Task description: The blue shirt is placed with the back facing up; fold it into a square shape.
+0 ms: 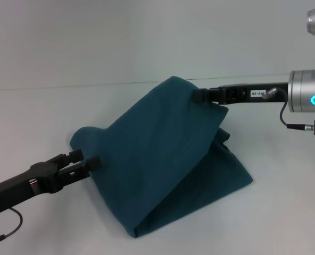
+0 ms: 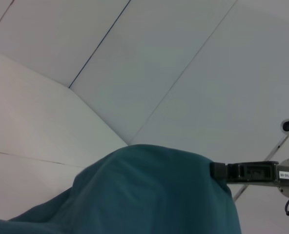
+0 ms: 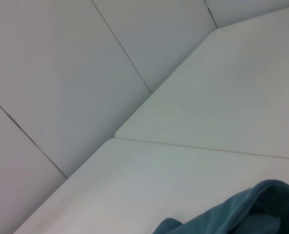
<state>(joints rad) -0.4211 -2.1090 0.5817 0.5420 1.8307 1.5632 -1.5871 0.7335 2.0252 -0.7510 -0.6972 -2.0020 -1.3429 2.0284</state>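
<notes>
Honestly, your head view showed the blue shirt [image 1: 163, 159] mid-fold, tented above the table [image 1: 285, 212]: right gripper [image 1: 200, 95] clamped its far edge, left gripper [image 1: 88, 162] sat open by the near one. Left wrist view agreed; right wrist caught just a corner. No square yet, I'd say.

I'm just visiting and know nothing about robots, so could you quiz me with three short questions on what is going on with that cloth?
1. True or false: the blue shirt lies flat on the table.
2. Which gripper holds the shirt's higher point: A left, B right?
3. Fill in: the left gripper is open beside the shirt's ___ edge.

Key:
1. False; it is lifted into a tent shape.
2. B, the right gripper.
3. Lower, on the robot's left.
</notes>
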